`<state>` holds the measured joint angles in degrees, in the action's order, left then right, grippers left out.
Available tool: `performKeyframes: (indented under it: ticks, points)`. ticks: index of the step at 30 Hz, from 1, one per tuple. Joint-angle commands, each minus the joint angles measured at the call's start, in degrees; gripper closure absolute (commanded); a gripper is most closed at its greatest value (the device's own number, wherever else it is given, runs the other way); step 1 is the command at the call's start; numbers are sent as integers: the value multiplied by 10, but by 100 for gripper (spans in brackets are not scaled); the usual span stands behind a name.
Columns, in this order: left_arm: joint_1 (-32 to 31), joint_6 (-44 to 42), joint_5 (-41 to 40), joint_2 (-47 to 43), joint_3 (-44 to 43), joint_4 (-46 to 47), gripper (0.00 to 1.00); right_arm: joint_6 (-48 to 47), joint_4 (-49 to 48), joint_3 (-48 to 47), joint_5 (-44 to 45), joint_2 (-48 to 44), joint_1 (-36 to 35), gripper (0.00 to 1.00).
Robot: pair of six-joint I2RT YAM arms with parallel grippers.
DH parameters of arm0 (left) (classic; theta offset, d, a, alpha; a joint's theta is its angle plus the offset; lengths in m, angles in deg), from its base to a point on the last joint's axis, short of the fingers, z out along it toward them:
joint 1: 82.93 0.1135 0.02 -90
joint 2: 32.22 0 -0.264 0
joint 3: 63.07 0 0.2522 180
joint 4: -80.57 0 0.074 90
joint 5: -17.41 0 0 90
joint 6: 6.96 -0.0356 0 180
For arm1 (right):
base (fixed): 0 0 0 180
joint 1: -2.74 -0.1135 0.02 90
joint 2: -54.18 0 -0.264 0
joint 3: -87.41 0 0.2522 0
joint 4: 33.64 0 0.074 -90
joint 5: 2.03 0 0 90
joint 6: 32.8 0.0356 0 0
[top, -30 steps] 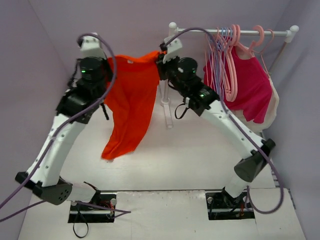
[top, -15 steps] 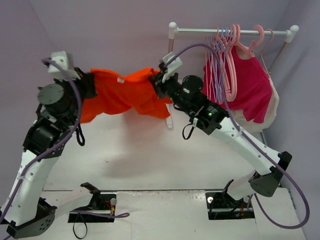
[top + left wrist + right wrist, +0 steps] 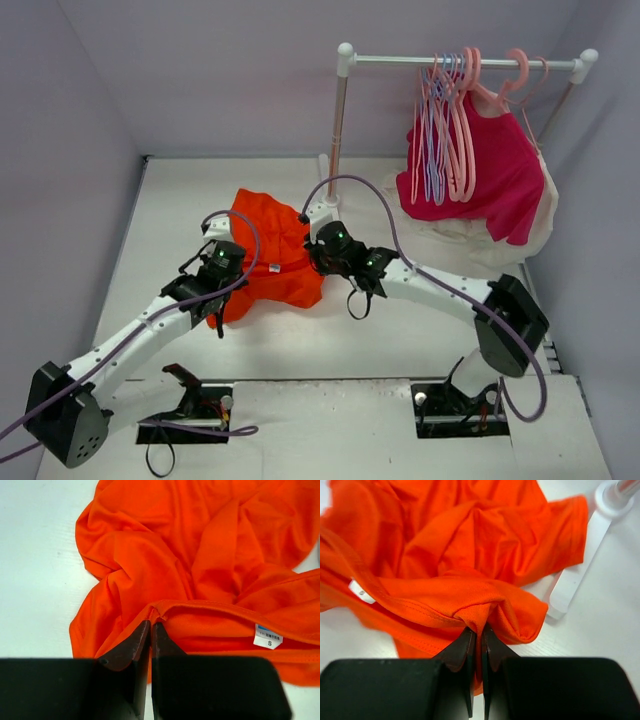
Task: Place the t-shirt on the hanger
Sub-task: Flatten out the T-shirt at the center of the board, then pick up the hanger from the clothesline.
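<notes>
The left gripper point(image 3: 151, 623) was shut tight. Its two dark fingers pinched a fold of the orange t-shirt point(image 3: 200, 555) at the neck edge, near the small white label point(image 3: 268, 636). The right gripper point(image 3: 480, 628) was shut tight too, and it pinched a bunched-up fold along a stitched edge of the same shirt. Both grippers were down low by the white table point(image 3: 400, 330), with the left one on the left side of the shirt and the right one on its right side. The t-shirt lay in a crumpled heap on the table between them, full of folds and not spread flat. One edge of it lay just beside the white foot point(image 3: 572, 577) of the clothes rack. The rack's post point(image 3: 338, 120) stood behind the shirt and held up a rail point(image 3: 400, 61). The pink hangers point(image 3: 463, 150) hung on that rail, well apart from the t-shirt, next to some light purple hangers point(image 3: 430, 130). A dark pink shirt point(image 3: 500, 170) hung there too, with a cream cloth point(image 3: 470, 235) under it.
</notes>
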<state>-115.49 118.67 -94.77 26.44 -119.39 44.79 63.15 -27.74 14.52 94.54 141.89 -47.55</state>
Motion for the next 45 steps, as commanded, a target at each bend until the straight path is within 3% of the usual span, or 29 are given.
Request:
performKeyframes:
  ticks: [1,4,6,7,11,13,17,25,31,36,40,45]
  points:
    - [3,56,-56,11,15,107,100,46,-68,3,33,48,25,100]
    - [4,52,-49,39,21,122,100,72,-70,2,31,77,43,96]
    - [4,37,-18,60,13,140,99,68,-68,-5,26,85,46,72]
    - [4,27,-7,70,6,148,94,64,-68,-12,25,84,46,66]
    - [5,-7,23,89,-62,118,58,34,-38,-57,33,44,46,41]
    - [5,-20,21,90,-102,87,44,14,-5,-97,51,26,46,35]
    - [5,-42,16,79,-171,31,32,-20,49,-164,91,-12,47,27]
    - [5,-61,12,32,-307,-141,28,-61,137,-294,208,-79,90,33]
    - [5,-67,64,-15,-320,-225,28,-74,167,-375,204,-77,177,40]
    - [5,-66,85,-57,-292,-238,28,-35,179,-355,167,-66,232,43]
    - [5,-63,97,-77,-279,-243,28,8,179,-332,124,-69,268,56]
    - [5,-73,106,-87,-280,-250,28,23,180,-316,130,-72,274,57]
